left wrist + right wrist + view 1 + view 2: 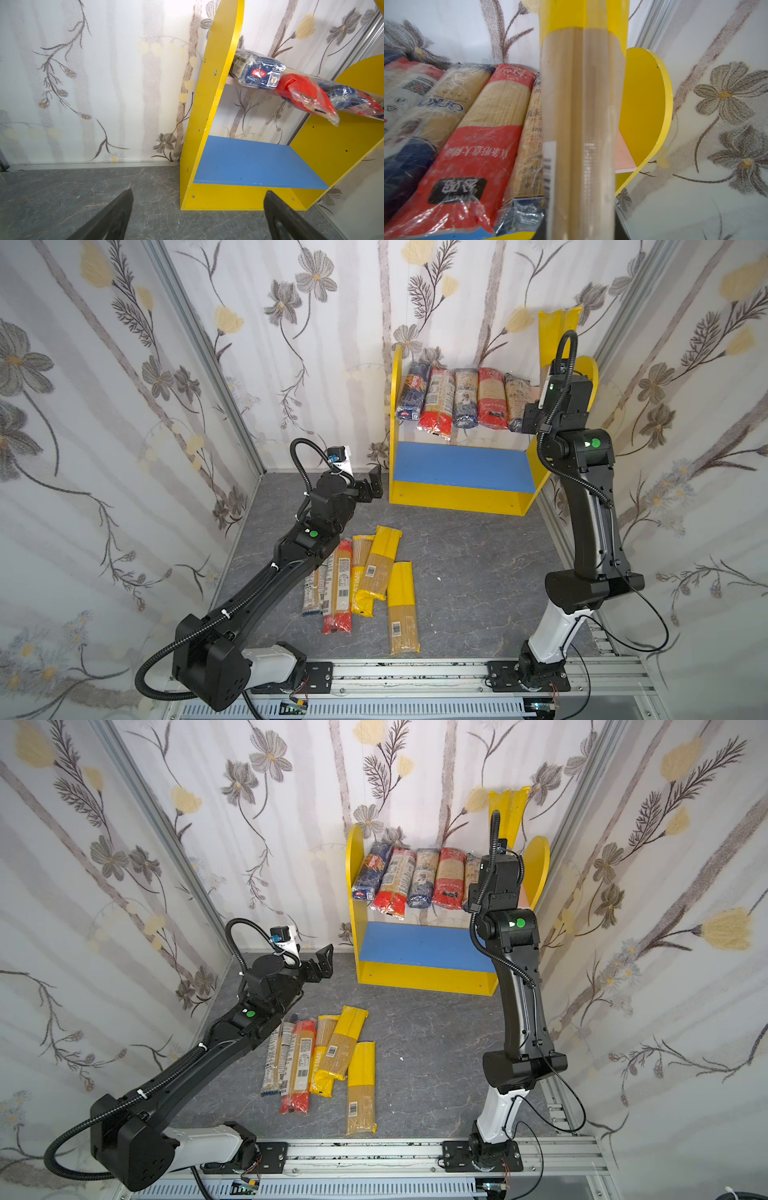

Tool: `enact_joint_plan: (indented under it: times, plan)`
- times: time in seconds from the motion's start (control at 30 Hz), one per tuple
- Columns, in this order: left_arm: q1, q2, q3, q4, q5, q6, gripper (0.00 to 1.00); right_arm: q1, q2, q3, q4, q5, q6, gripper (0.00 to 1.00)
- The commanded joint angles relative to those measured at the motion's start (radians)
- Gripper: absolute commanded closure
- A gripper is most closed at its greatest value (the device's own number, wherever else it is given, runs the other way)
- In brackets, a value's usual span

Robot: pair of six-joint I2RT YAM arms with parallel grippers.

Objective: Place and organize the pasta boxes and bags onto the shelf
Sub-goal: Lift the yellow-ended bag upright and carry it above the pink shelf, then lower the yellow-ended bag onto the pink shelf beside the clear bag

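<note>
The shelf [457, 498] stands against the back wall. Several pasta packets [457, 398] lie side by side on its pink upper board, while the blue lower board [461, 464] is bare. My right gripper [580, 226] is shut on a yellow-ended packet [581, 116]. That packet stands upright over the upper board's right end, and its yellow top [559, 329] rises above the side panel. Several more packets [361, 580] lie on the grey floor beside my left arm. My left gripper [374, 481] hangs open and empty just left of the shelf's base [239, 197].
Flowered fabric walls close in on three sides, with a metal post [208, 356] at the back left corner. The arms' mounting rail [415, 672] runs along the front edge. Bare grey floor [478, 572] lies between the loose packets and my right arm.
</note>
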Motion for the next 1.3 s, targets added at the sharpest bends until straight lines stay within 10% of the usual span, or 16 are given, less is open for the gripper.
enact_joint_plan:
  times: [0.0,0.47,0.67,1.27]
  plan:
    - [0.016,0.019,0.022,0.064,0.046,-0.013,0.0,-0.029,0.001,0.016,0.191,0.005,-0.035,0.91]
    - [0.053,0.153,0.139,0.079,0.123,-0.016,0.0,-0.076,0.025,0.027,0.233,-0.015,-0.052,0.82]
    - [0.068,0.192,0.195,0.083,0.137,-0.009,0.0,-0.052,0.029,0.031,0.218,0.081,-0.006,0.03]
    - [0.097,0.162,0.22,0.073,0.163,-0.007,0.0,-0.056,-0.02,0.028,0.14,0.092,0.08,0.0]
